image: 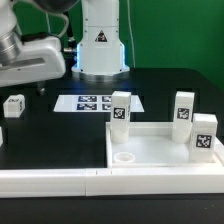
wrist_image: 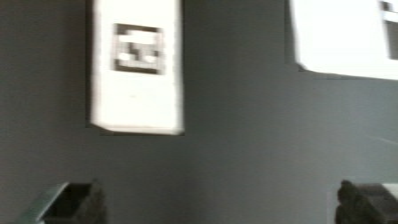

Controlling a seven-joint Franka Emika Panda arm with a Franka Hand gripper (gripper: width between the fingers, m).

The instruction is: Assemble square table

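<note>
Light: shining brightly, glaring off the white parts.
Shadows: falling faintly.
Focus: both views blurring softly, wrist view worse.

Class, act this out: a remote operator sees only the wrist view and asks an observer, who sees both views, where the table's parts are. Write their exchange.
Operator: I see one tagged white block beyond my open claw. How many leg blocks are there?
Observer: Four. One small leg block sits alone at the exterior view's left.
Operator: And the rest?
Observer: Three upright leg blocks stand on the square slab.
Operator: Is any socket free?
Observer: Yes, the round socket in the slab's near corner is empty.
</note>
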